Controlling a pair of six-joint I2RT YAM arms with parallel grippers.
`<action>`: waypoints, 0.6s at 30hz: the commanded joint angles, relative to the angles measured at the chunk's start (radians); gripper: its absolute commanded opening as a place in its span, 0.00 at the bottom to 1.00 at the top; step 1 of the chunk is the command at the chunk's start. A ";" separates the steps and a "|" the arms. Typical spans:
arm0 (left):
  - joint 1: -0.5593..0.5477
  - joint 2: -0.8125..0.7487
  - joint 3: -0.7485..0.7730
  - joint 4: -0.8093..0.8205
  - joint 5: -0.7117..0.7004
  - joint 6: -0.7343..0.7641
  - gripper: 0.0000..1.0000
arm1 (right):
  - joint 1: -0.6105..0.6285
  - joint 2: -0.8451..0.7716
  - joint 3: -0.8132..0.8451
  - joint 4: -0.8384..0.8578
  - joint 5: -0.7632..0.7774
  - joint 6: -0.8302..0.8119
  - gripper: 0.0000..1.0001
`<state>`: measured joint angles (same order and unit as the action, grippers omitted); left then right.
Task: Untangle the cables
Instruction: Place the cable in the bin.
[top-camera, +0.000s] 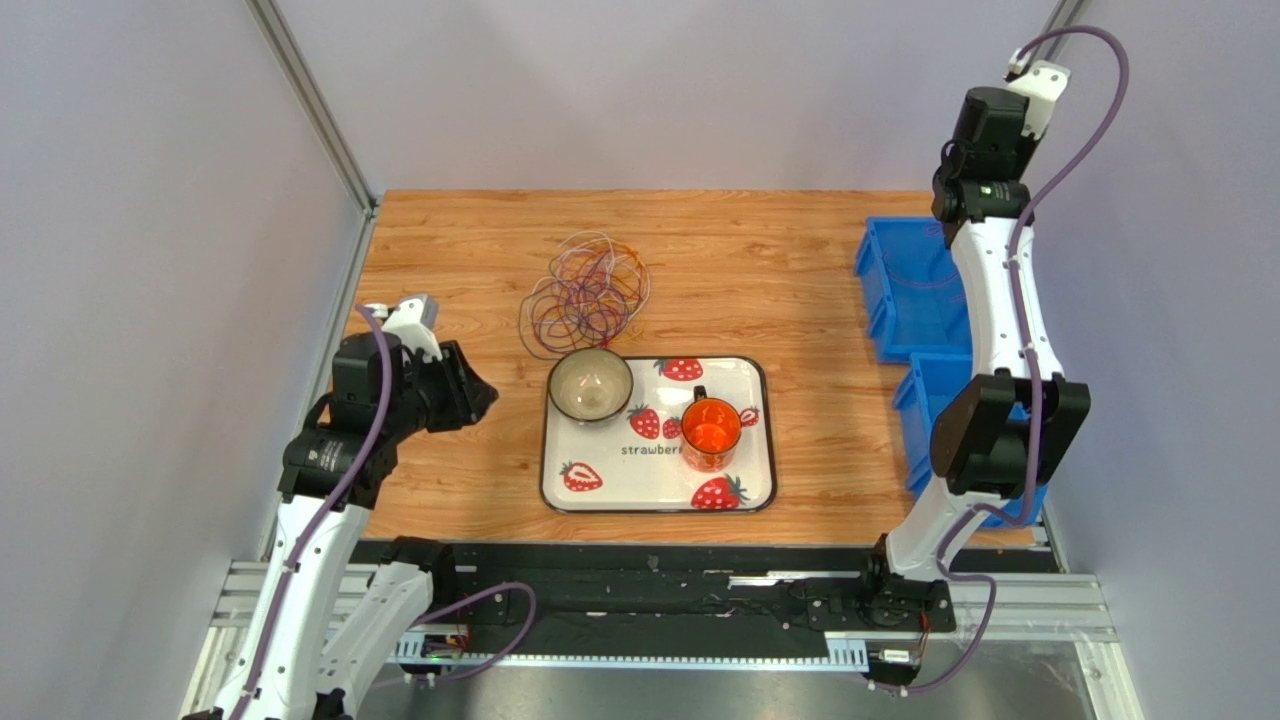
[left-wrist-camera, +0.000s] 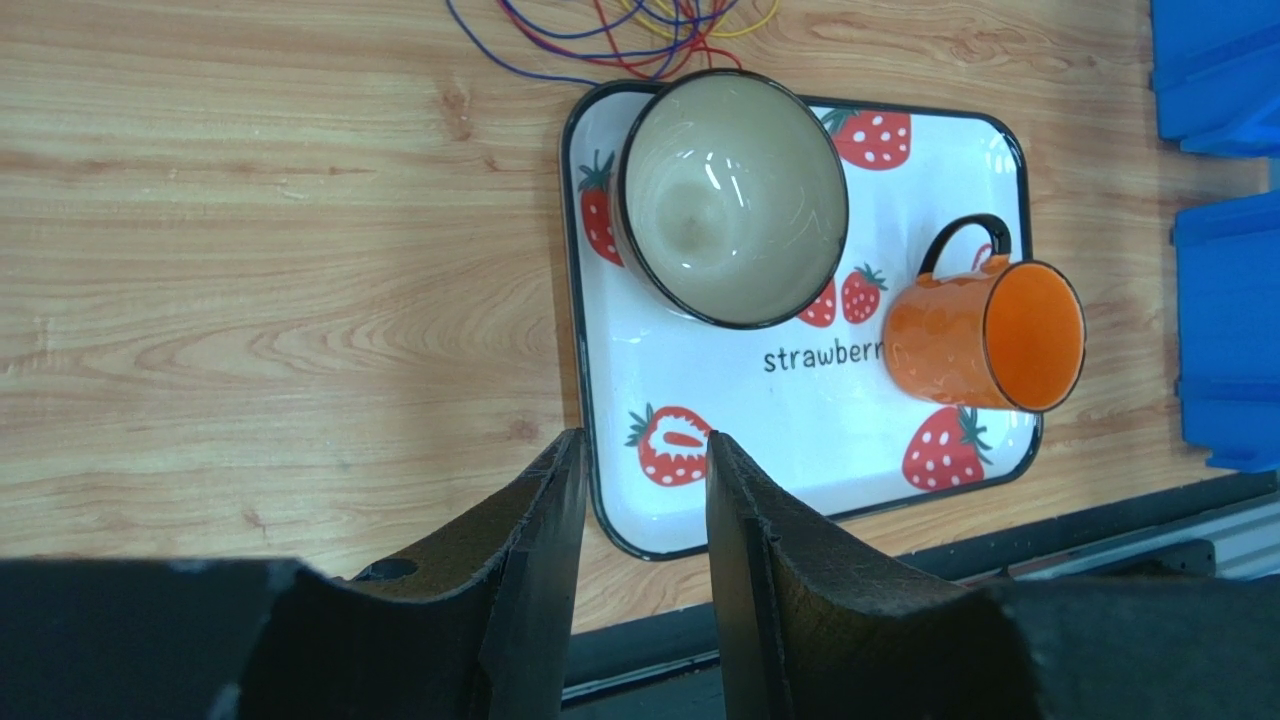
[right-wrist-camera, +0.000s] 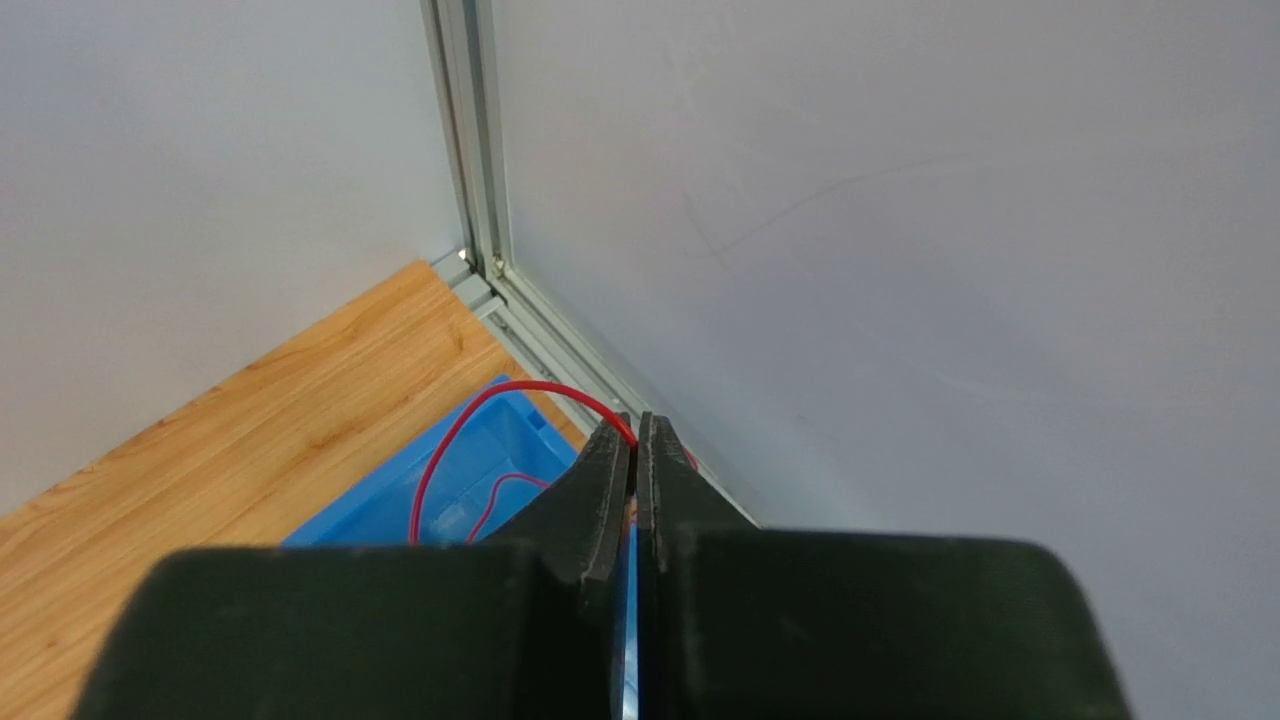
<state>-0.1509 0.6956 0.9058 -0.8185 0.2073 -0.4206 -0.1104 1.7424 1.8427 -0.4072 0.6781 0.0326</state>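
While the left pincer (left-wrist-camera: 643, 443) hangs over the near left part of the wooden table (top-camera: 451, 255), its two fingers are spread with nothing between them. Just ahead of its tips lies a strawberry-print tray (left-wrist-camera: 706, 405). Further ahead on that tray sits a bowl (left-wrist-camera: 732, 195), and to the right of the bowl stands an orange mug (left-wrist-camera: 984, 335). The heap of cables (left-wrist-camera: 631, 30), purple, orange, yellow and red loops, lies on the bare wood beyond the bowl, right by the tray's far edge. Tray and bowl both stand to the right of this pincer.

The right pincer (right-wrist-camera: 634, 435) is raised high, well apart from the heap, with its fingers pressed together on a single red cable (right-wrist-camera: 534, 387). That cable arches out from the tips and drops into a blue bin (right-wrist-camera: 526, 435) below. Ahead of the pincer are the grey walls (right-wrist-camera: 902, 225) and the metal corner post (right-wrist-camera: 466, 135).
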 joint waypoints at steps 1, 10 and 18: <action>-0.003 -0.010 0.001 0.019 -0.009 -0.003 0.43 | -0.005 0.061 0.038 -0.042 -0.043 0.067 0.00; -0.003 -0.016 0.001 0.019 -0.013 -0.004 0.43 | -0.005 0.170 0.124 -0.100 -0.074 0.110 0.00; -0.003 -0.031 0.001 0.019 -0.019 -0.006 0.43 | -0.049 0.215 0.119 -0.168 -0.201 0.242 0.00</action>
<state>-0.1509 0.6807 0.9058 -0.8185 0.1993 -0.4213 -0.1265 1.9377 1.9255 -0.5411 0.5533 0.1791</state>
